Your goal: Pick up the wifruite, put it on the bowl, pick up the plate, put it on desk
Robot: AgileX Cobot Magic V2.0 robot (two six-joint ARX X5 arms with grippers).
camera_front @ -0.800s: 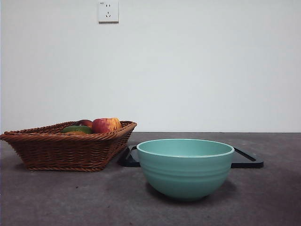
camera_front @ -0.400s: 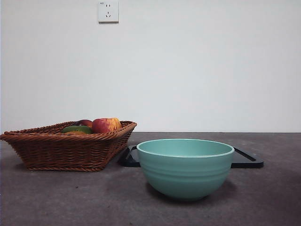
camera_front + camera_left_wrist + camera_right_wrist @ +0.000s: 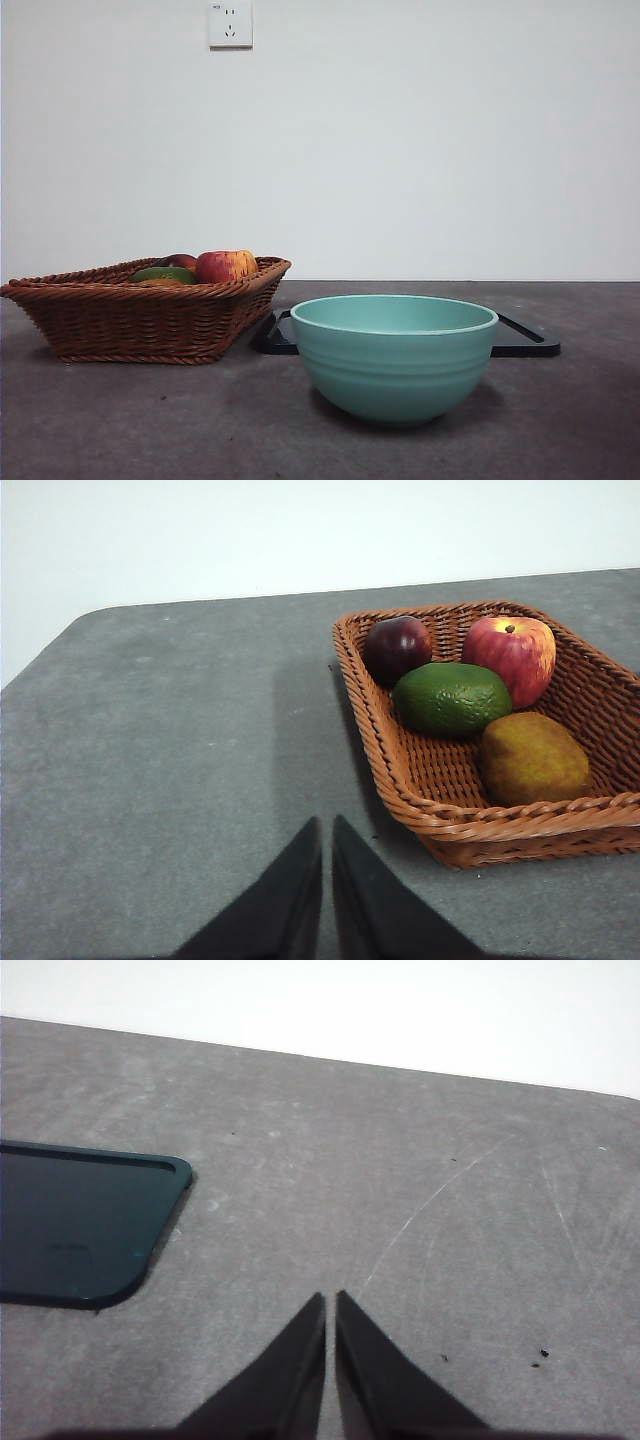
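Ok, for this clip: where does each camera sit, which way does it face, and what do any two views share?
Front view: low, at table height, looking level across the desk at the bowl, wicker basket and black tray; no arm shows.
Left wrist view: on the left arm, looking down at the basket with the wifruite; left pincer shut.
Right wrist view: on the right arm, looking down at desk and tray corner; right pincer shut.
Shared: front and left wrist see the basket; front and right wrist, the tray.

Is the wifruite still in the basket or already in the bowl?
In the basket. The left wrist view shows the wifruite lying there beside the green fruit. Bowl interior cannot be seen.
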